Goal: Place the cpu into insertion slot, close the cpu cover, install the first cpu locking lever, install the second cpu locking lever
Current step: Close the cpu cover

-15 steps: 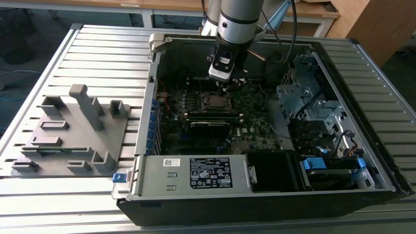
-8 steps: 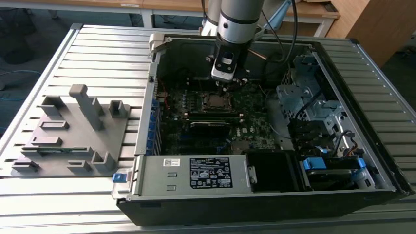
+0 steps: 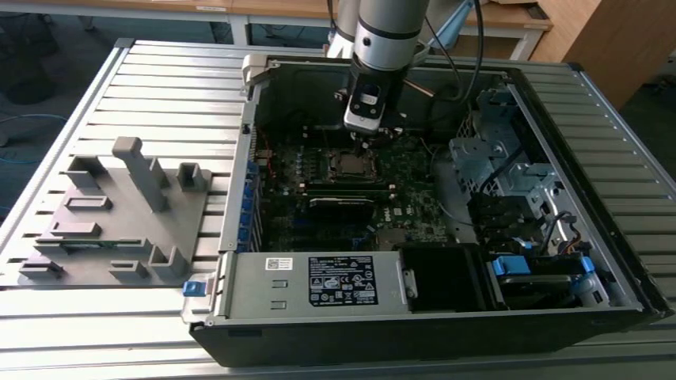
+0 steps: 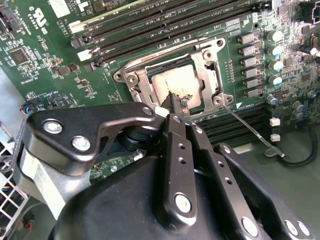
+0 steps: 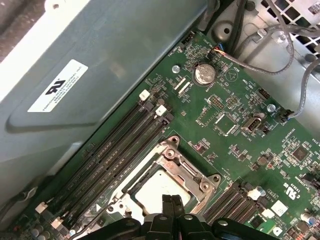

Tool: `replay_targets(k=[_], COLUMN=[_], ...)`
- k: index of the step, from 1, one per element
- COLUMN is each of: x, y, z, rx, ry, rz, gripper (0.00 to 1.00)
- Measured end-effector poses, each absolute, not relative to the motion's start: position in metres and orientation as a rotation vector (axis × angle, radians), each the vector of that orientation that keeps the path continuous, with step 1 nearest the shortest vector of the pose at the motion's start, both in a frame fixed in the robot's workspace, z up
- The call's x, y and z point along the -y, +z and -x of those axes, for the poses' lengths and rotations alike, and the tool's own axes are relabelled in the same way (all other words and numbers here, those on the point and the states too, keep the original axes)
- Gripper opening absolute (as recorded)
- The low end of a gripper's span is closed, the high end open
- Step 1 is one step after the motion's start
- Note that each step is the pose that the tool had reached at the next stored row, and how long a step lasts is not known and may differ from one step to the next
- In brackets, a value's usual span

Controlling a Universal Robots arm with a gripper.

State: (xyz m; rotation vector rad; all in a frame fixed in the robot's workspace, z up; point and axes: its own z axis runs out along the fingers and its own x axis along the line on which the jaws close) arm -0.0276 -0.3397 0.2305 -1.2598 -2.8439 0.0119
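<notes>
The cpu [image 4: 170, 82] lies flat in the insertion slot [image 3: 349, 165], its dull silver face up. The silver cpu cover [image 4: 210, 70] lies down around it as a frame, also seen in the first wrist view [image 5: 192, 172]. A thin locking lever [image 4: 255, 132] sticks out free from one corner of the socket, over the board. My gripper [image 4: 175, 99] hangs just above the cpu's edge, its two black fingers pressed together with nothing between them. In the first wrist view the gripper [image 5: 171, 201] sits over the cpu [image 5: 157, 187]. The exterior view has the gripper [image 3: 362, 134] just behind the socket.
The open computer case [image 3: 243, 79] lies on a slatted metal table. The power supply [image 3: 317, 281] is at the front, with a drive cage [image 3: 496, 150] and cables at the exterior view's right. Memory slots [image 4: 165, 25] flank the socket. A grey fixture [image 3: 116, 214] stands at the exterior view's left.
</notes>
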Motion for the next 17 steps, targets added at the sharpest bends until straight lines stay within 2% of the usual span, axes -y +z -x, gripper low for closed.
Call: replay_targets(k=[17], x=[0.3397], y=[0.2298], z=[0.0276], rx=[2.996], ry=[0.018], rz=[0.842], gripper=[0.10])
